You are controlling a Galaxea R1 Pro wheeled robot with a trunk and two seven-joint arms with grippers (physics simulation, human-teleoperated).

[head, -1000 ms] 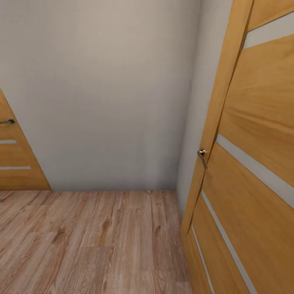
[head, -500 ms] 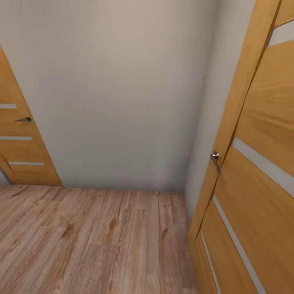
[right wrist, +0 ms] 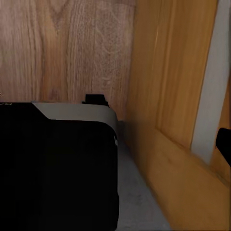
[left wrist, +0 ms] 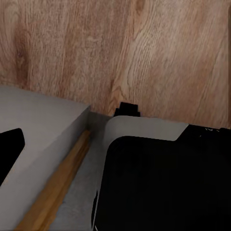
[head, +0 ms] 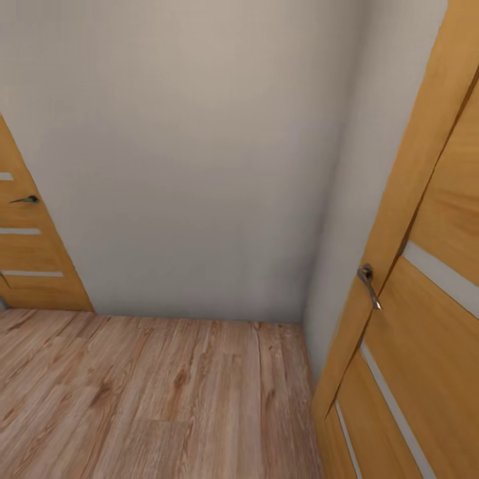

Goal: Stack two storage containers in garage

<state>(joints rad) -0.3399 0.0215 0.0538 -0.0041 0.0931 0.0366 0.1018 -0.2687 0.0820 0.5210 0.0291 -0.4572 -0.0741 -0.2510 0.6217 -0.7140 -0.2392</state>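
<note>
While facing a room corner from the head view: plain grey-white wall (head: pixel 199 153) straight ahead, light wood plank floor (head: pixel 166 399) below it. At the left edge, part of a wooden door (head: pixel 26 253) with pale horizontal stripes and a dark lever handle (head: pixel 25 199). At the right, very near, a second door (head: pixel 426 346) of the same wood, standing at an angle to the wall, with pale stripes and a metal handle (head: pixel 368 285) pointing down.

Seen from the left wrist: black robot base (left wrist: pixel 163 183) with a grey rim over the planks, a grey wall corner (left wrist: pixel 38 130) just beside it, and a wooden strip (left wrist: pixel 53 192) running along the foot of that corner. Dark tip at the edge, probably of the left gripper (left wrist: pixel 8 149); spread or pressed together, cannot tell.

Seen from the right wrist: the same black base close beside the striped door, with only a narrow grey gap between them. Dark tip of the right gripper (right wrist: pixel 225 144) at the edge; finger state likewise impossible to tell.

Place of the containers: cannot tell from these views.
</note>
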